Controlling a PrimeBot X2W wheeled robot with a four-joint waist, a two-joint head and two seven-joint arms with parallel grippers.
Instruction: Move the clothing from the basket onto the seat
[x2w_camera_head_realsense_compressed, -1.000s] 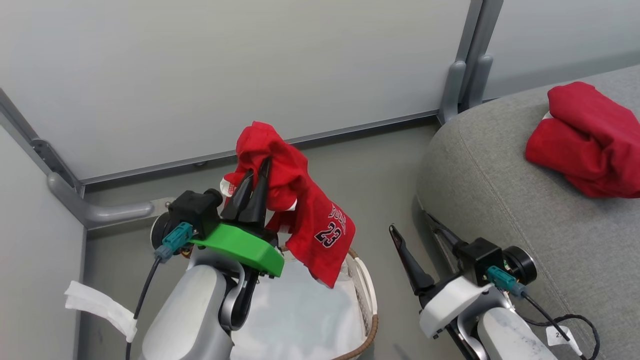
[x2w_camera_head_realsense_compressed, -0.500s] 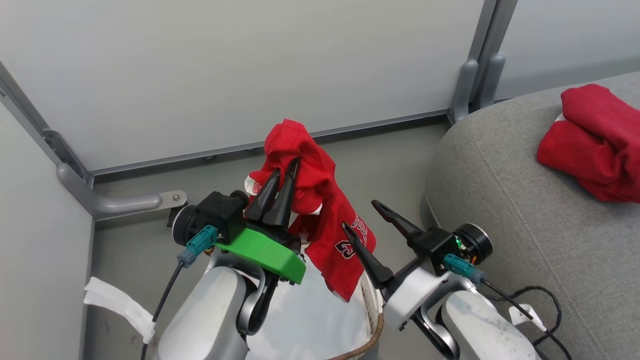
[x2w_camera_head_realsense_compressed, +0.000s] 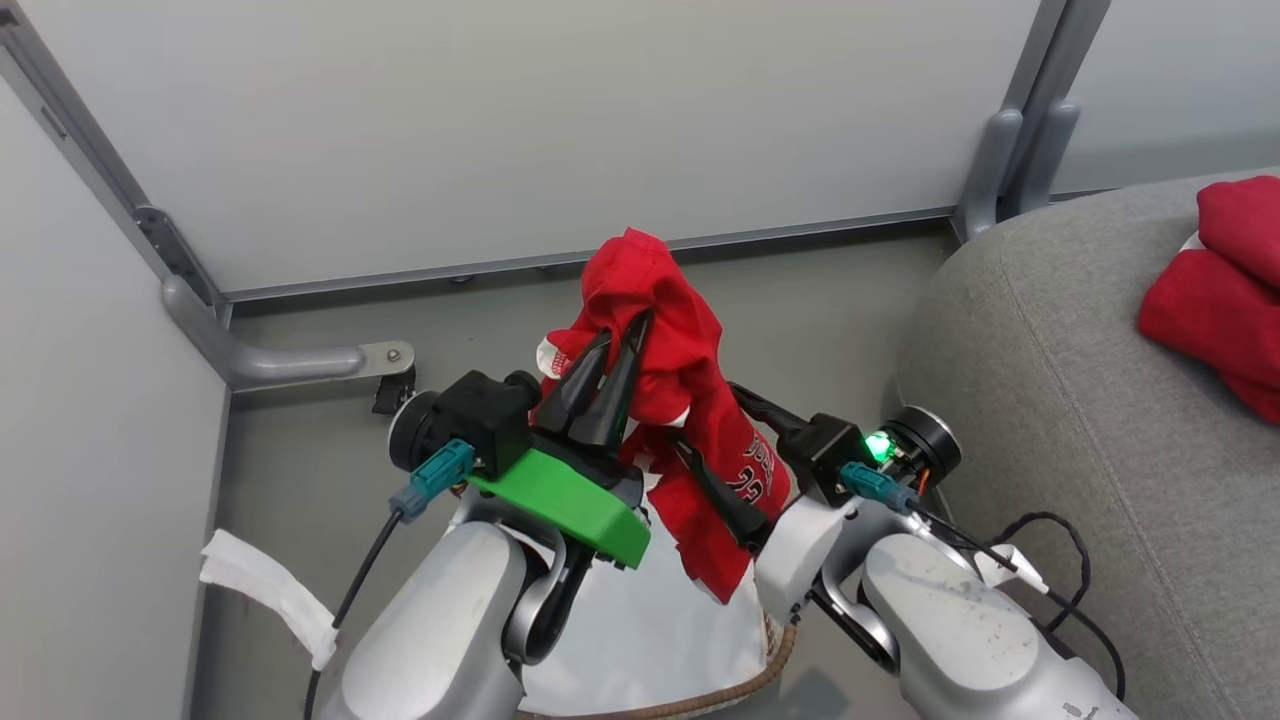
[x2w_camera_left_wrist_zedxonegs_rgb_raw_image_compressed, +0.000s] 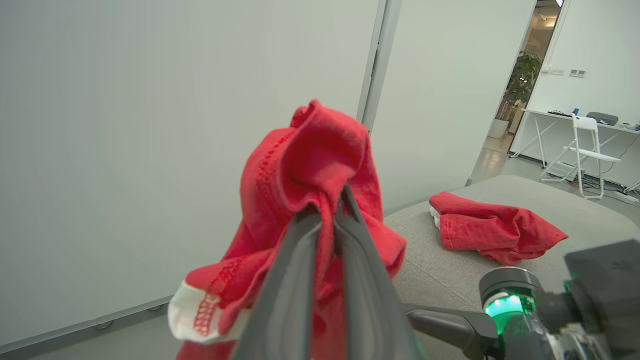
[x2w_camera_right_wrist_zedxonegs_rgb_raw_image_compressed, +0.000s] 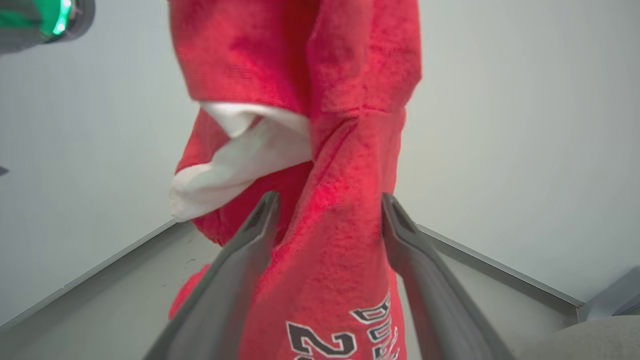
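Two dark fingers (x2w_camera_head_realsense_compressed: 612, 395) of the left jaws are clenched on a bunched fold of a red jersey (x2w_camera_head_realsense_compressed: 665, 300), pinching it just under its topmost hump. In the left wrist view the cloth (x2w_camera_left_wrist_zedxonegs_rgb_raw_image_compressed: 310, 165) wells up over the fingertips, and a white hem hangs beside them. From that grip the jersey hangs above the basket (x2w_camera_head_realsense_compressed: 775, 655), and its lower end, printed with a 23 and lettering, dangles over the white liner (x2w_camera_head_realsense_compressed: 650, 620).

The right jaws are released and stand wide, with one finger (x2w_camera_head_realsense_compressed: 715, 490) on each side of the hanging lower part, near the lettering. The right wrist view shows the red cloth (x2w_camera_right_wrist_zedxonegs_rgb_raw_image_compressed: 345, 240) between them. Whether either finger touches it I cannot tell. A green light (x2w_camera_head_realsense_compressed: 878, 445) glows on the right wrist.

Below both arms a stretch of the basket's brown woven rim curves around the liner. To the basket's right rises the grey sofa (x2w_camera_head_realsense_compressed: 1080, 420). On it, well apart from the basket, lies another red garment (x2w_camera_head_realsense_compressed: 1220, 290), crumpled. Left of the basket a white strip (x2w_camera_head_realsense_compressed: 265, 595) hangs on the left arm's cable. Beyond the basket stand pale wall panels (x2w_camera_head_realsense_compressed: 500, 130).
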